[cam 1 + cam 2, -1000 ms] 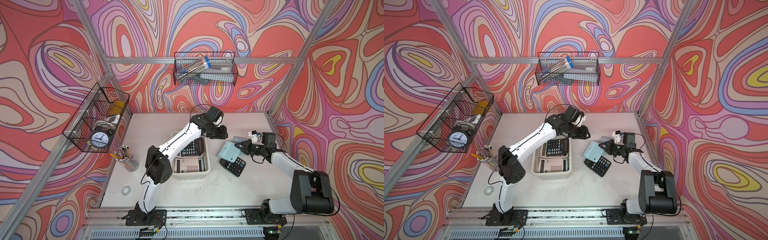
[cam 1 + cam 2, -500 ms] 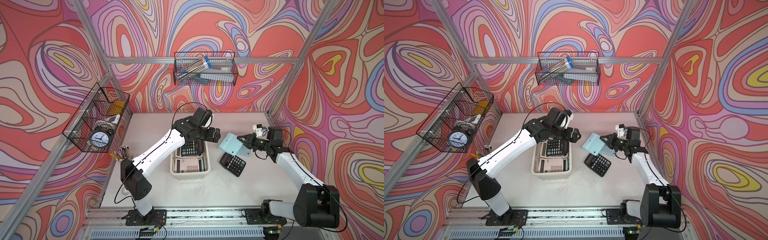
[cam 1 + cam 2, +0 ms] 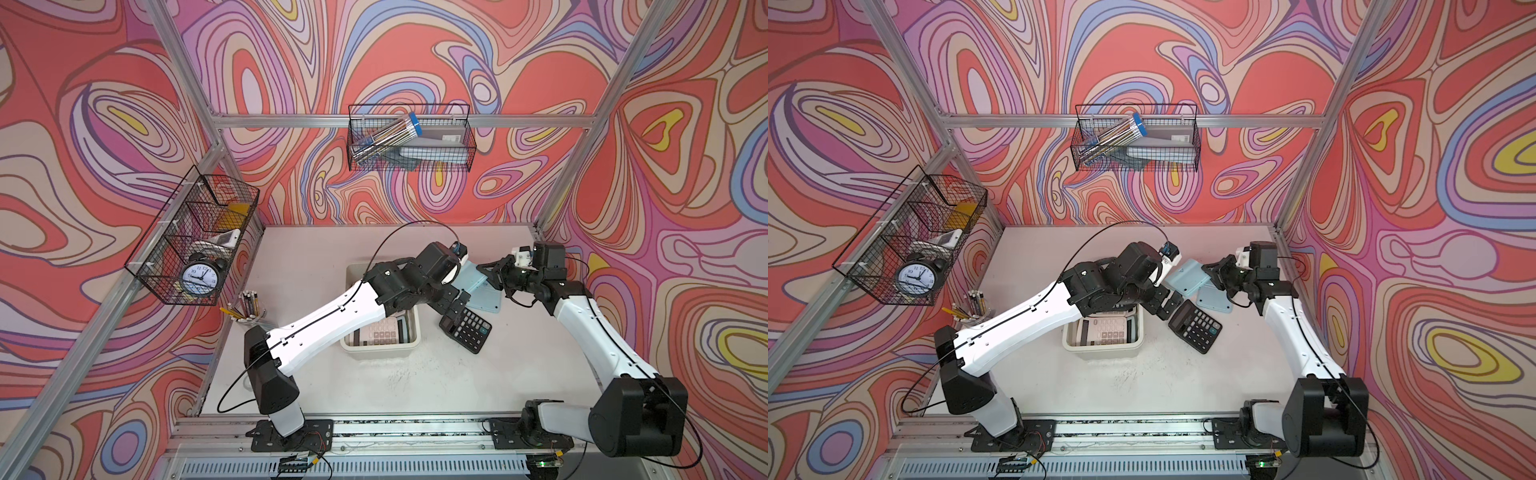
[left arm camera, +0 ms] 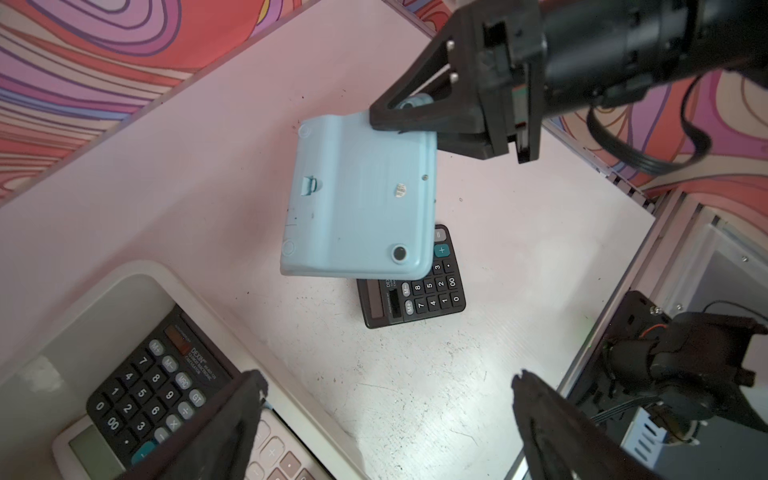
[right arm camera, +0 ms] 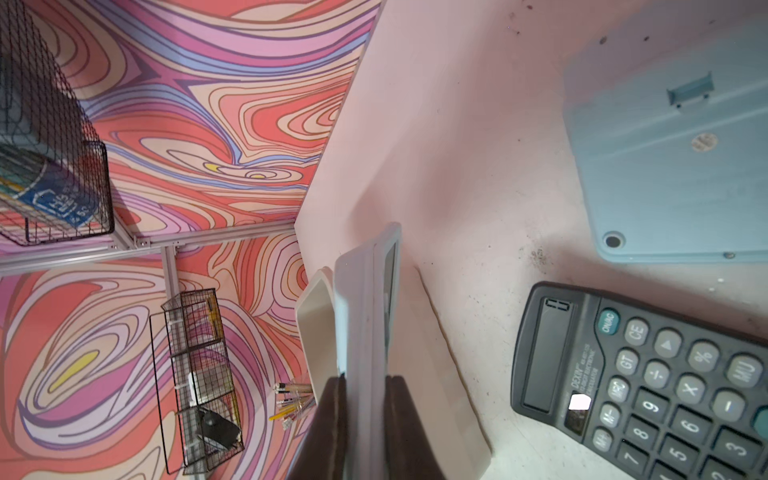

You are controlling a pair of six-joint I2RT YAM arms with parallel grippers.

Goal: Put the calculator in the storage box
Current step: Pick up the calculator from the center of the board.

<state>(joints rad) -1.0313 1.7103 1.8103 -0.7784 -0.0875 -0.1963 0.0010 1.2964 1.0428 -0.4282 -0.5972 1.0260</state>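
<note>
The light blue rectangular plastic calculator (image 4: 357, 199) hangs in the air with its back toward the left wrist camera. It is pinched at 1 corner by the right gripper (image 4: 401, 120), whose black jaws are pressed onto it. In the right wrist view it appears edge-on between the 2 dark fingers (image 5: 332, 424).

In a top view the right gripper (image 3: 1210, 270) holds it tilted above the white table (image 3: 1163, 382). It is just past the right side of the cream-white rectangular plastic storage box (image 3: 1102, 352), and outside it.

The left gripper (image 4: 386, 419) is spread wide and holds nothing. It hovers between the box's right rim and a black plastic calculator (image 3: 1196, 326), which lies keys-up on the table.

A second light blue calculator (image 5: 673, 145) lies face down on the table just beyond the black one. Whether these 2 touch I cannot tell.

The box holds a black boxed calculator (image 4: 153, 382) resting on a white boxed calculator (image 3: 1104, 330).
</note>
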